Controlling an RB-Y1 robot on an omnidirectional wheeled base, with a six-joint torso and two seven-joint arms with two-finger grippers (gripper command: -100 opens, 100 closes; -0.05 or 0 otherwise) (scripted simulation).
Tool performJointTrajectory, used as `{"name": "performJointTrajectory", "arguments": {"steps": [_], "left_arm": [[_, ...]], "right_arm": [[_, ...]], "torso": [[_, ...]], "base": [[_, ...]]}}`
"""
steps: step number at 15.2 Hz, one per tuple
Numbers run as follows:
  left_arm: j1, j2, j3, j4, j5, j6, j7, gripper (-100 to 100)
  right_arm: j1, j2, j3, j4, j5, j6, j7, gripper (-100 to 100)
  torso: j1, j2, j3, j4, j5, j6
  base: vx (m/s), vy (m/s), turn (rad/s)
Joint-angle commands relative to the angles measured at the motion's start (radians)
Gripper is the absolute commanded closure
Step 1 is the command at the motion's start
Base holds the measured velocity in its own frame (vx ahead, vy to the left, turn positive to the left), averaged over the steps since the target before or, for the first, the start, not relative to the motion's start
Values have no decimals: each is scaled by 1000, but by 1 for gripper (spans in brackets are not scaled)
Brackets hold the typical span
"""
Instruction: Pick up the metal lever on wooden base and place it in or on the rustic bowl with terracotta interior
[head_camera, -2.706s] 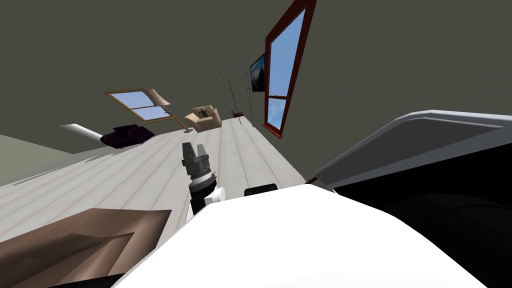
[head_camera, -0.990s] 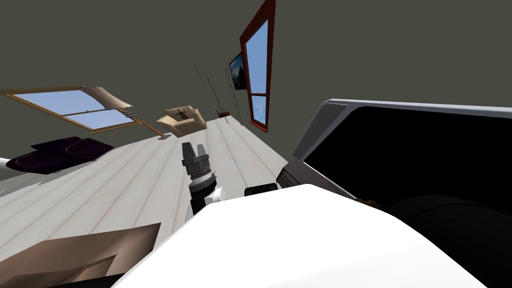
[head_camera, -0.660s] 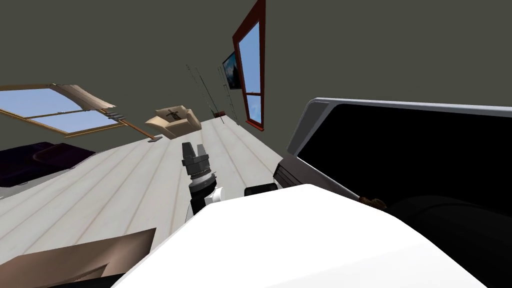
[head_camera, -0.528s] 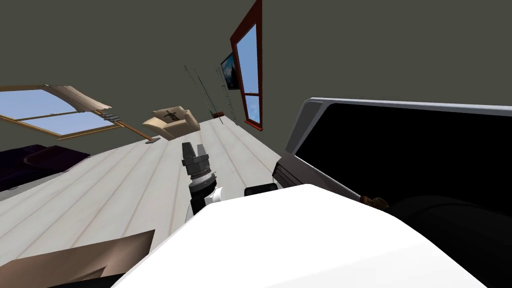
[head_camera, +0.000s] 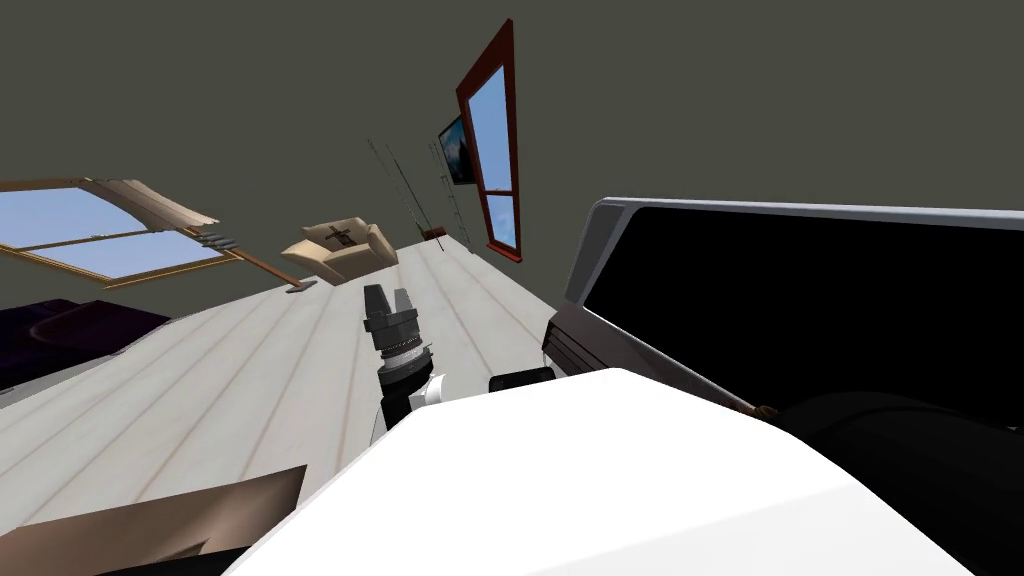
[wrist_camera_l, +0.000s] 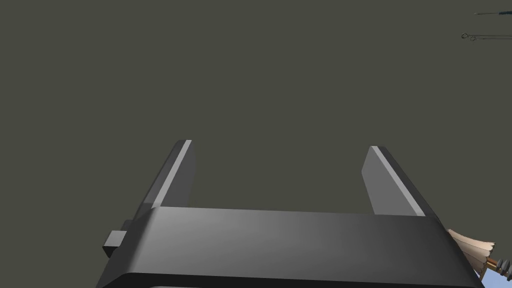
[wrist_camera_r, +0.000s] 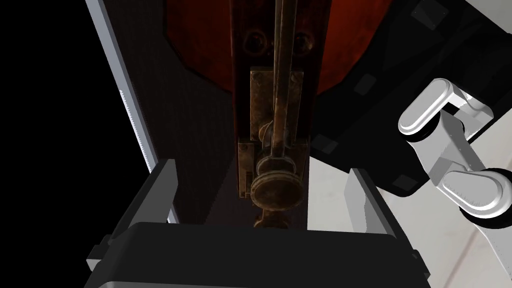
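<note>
"Right gripper (wrist_camera_r: 262, 167) was spread wide, pinching nothing?"
"Yes. The metal lever on its wooden base (wrist_camera_r: 276, 145) lay between the fingers and touched neither. Its knob was nearest the hand, and the base ran over the near rim of the bowl (wrist_camera_r: 197, 40) and across its red inside. Left gripper (head_camera: 387, 293) hung spread too, idle."
"So, the placing step?"
"I judged so, though I couldn't tell whether it truly rested there. The next move called for drawing the hand straight back, clear of the knob."
</note>
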Motion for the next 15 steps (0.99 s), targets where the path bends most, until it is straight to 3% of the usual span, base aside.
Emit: {"name": "performJointTrajectory", "arguments": {"steps": [1,9,10,15], "left_arm": [[0,0,0,0,0,0,0,0],[0,0,0,0,0,0,0,0],[0,0,0,0,0,0,0,0],[0,0,0,0,0,0,0,0]], "right_arm": [[7,-31,-7,0,-9,-21,-5,-100],[36,-156,-36,-1,-43,-104,-25,-100],[39,-143,-33,-14,-41,-82,-27,-100],[45,-149,-36,-19,-46,-82,-29,-100]], "torso": [[0,0,0,0,0,0],[2,-3,-2,-1,1,0],[2,-3,-2,-1,1,0],[0,-1,-1,0,0,0]], "base": [[1,5,-64],[12,19,-74],[7,12,-21],[0,0,0]]}}
